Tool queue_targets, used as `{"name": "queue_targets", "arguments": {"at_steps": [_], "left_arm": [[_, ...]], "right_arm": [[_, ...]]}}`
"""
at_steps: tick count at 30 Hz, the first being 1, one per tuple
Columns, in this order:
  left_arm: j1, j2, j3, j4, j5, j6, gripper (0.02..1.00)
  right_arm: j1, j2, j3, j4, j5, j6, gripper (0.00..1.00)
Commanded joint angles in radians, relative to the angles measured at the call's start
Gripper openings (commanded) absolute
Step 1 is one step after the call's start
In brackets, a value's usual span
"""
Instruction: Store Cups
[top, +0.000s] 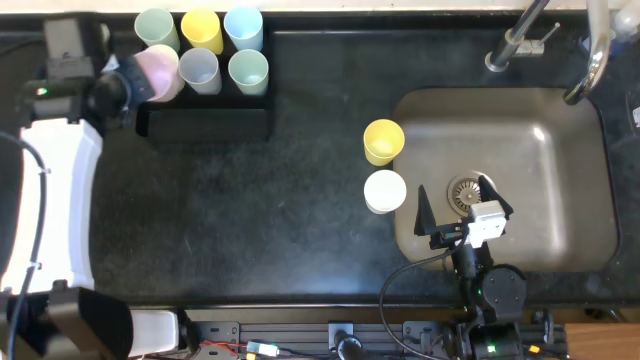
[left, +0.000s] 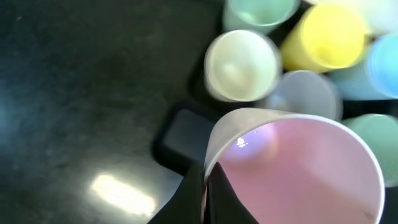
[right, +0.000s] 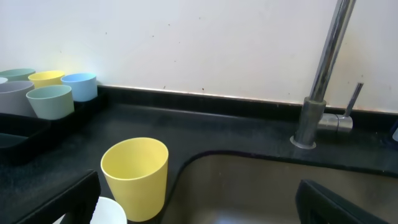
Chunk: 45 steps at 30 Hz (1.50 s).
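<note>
Pink cup (left: 298, 168) in closed left claw (left: 206, 182)

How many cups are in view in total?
9. In the tray: mint, yellow, blue, cream, grey, green. Pink cup in left gripper. Second yellow cup and white cup beside sink.

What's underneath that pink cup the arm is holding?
The pink cup hides what lies directly beneath it. Past its rim, lower down, a corner of the black tray and the dark counter show, with a grey cup alongside.
</note>
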Motion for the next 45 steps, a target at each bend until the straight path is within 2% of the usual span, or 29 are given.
{"name": "queue_targets", "arguments": {"at_steps": [1,12,27,33,38,43,45], "left_arm": [[0.063,0.007,-0.087,0.037,0.047,0.11,0.034],[0.074,0.096,-0.12,0.091,0.057,0.251,0.034],[0.074,0.206,-0.12,0.162,0.057,0.283,0.049],[0.074,0.217,-0.12,0.172,0.056,0.283,0.294],[0.053,0.147,-0.107,0.139,0.054,0.269,0.579],[-0.066,0.0,0.044,-0.03,-0.034,0.142,0.858],[-0.153,-0.024,0.14,-0.107,-0.062,0.077,0.899]], "right_arm": [[0.005,-0.011,-0.013,0.005,0.005,0.004,0.993],[0.005,-0.011,-0.013,0.005,0.005,0.004,0.996],[0.005,-0.011,-0.013,0.005,0.005,0.003,0.996],[0.005,-0.011,-0.013,0.005,0.005,0.004,0.998],[0.005,-0.011,-0.013,0.005,0.005,0.004,0.996],[0.005,-0.011,-0.013,0.005,0.005,0.004,0.996],[0.005,-0.011,-0.013,0.005,0.005,0.004,0.996]]}}
